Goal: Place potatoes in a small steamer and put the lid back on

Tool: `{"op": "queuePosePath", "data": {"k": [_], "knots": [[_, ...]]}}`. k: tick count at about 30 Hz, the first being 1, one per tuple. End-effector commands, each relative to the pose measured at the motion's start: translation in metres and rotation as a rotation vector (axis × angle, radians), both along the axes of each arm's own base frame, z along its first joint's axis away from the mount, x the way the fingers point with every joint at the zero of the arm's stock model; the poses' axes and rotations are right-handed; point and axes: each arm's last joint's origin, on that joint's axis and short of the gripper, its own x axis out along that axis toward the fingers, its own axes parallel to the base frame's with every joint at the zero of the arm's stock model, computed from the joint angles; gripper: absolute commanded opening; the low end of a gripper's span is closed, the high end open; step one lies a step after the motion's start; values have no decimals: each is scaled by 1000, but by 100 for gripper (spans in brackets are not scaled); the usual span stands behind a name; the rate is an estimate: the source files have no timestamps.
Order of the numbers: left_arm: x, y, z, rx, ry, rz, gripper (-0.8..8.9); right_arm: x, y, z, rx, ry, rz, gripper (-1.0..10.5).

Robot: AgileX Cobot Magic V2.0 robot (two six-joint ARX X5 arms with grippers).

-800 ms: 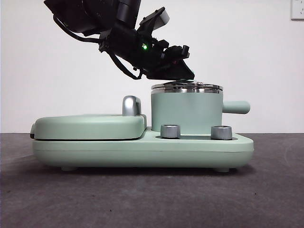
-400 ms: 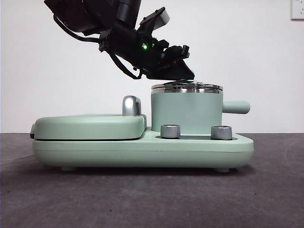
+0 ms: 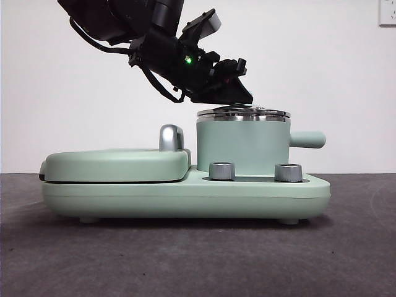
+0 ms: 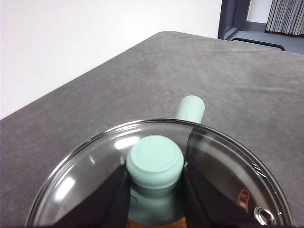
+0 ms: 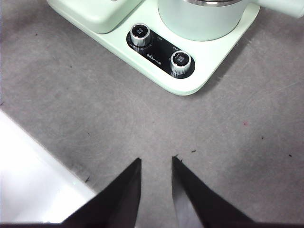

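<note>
Lid [image 4: 156,180]: clear glass, shiny steel rim, mint-green knob [image 4: 155,161] at centre. It sits on the steamer [image 3: 242,147], rim on rim in the front view, roughly level. Reflections streak the glass; a small steel vent hole shows near its edge.

Left gripper [image 4: 155,190]: jaws clamped on the knob, one on each side. In the front view the arm comes down from the upper left, tilted, its tip over the lid.

Steamer: mint-green cylinder, steel rim, stubby side handle [image 3: 307,139] pointing right in the front view. It stands on the right part of the cooker base [image 3: 185,197], behind two chrome dials [image 3: 222,171]. Flat griddle cover [image 3: 117,164] to its left, chrome handle [image 3: 170,137] between them.

Potato: only a sliver of orange-brown shows through the glass below the knob in the left wrist view; shape cannot be made out. The pot wall hides the contents from the front.

Right gripper [image 5: 156,183]: above the grey table [image 5: 71,109], well apart from the cooker, jaws slightly apart, holding nothing.
</note>
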Motion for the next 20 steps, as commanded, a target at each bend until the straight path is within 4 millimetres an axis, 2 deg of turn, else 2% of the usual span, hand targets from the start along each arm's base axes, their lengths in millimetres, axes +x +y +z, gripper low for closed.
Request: {"op": "queuePosePath", "data": {"k": [1, 16, 20], "knots": [[1, -1, -4, 24, 20, -4, 9, 2, 2, 3, 11, -10, -6, 96], [1, -1, -3, 26, 21, -4, 14, 2, 2, 3, 13, -12, -6, 96], [1, -1, -2, 22, 15, -4, 119, 2, 2, 3, 13, -12, -6, 96]]}}
